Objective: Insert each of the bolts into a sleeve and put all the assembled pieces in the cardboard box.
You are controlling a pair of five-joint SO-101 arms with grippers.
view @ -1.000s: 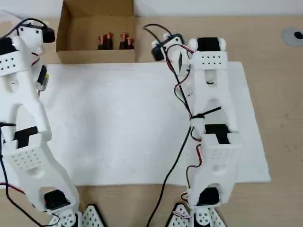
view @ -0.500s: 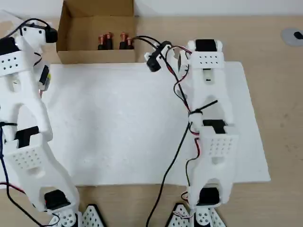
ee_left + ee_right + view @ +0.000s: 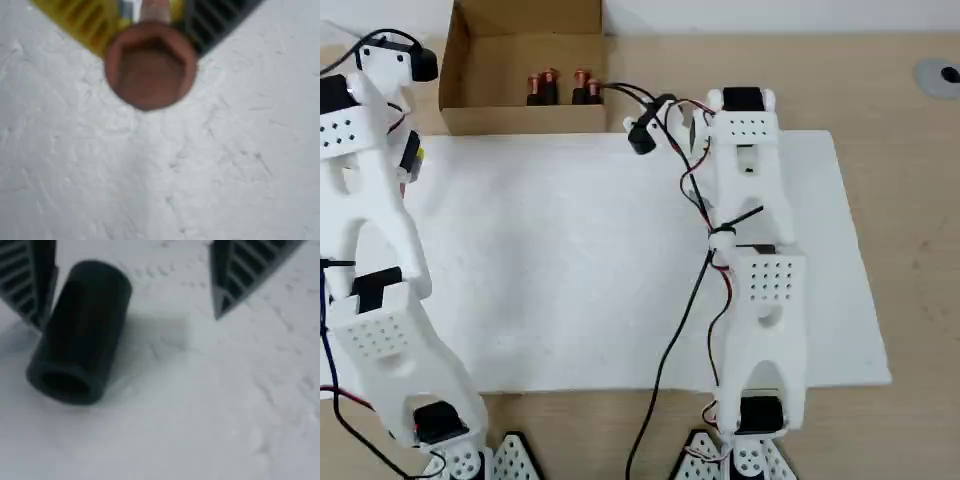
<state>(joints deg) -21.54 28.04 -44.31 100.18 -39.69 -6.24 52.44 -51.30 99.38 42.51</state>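
Note:
A copper bolt [image 3: 150,70] faces the left wrist camera head-on, its hex head just above the white foam mat [image 3: 165,190]. My left gripper [image 3: 150,22] is shut on it, a yellow finger [image 3: 85,20] on one side and a black finger [image 3: 215,20] on the other. A black sleeve [image 3: 80,332] lies on its side on the foam, between the spread fingers of my open right gripper [image 3: 131,315] and close to one finger [image 3: 30,285]. In the high view, several assembled pieces [image 3: 563,87] lie in the cardboard box [image 3: 470,60] at the far edge.
The white foam mat [image 3: 570,250] covers most of the table. The left arm [image 3: 370,200] stands along its left edge, the right arm [image 3: 760,260] over its right half, with cables [image 3: 695,290] hanging beside it. A grey disc [image 3: 935,75] sits at the far right.
The right arm's wrist has turned and shifted a little left, its camera swinging down and towards the mat. The left arm has barely moved.

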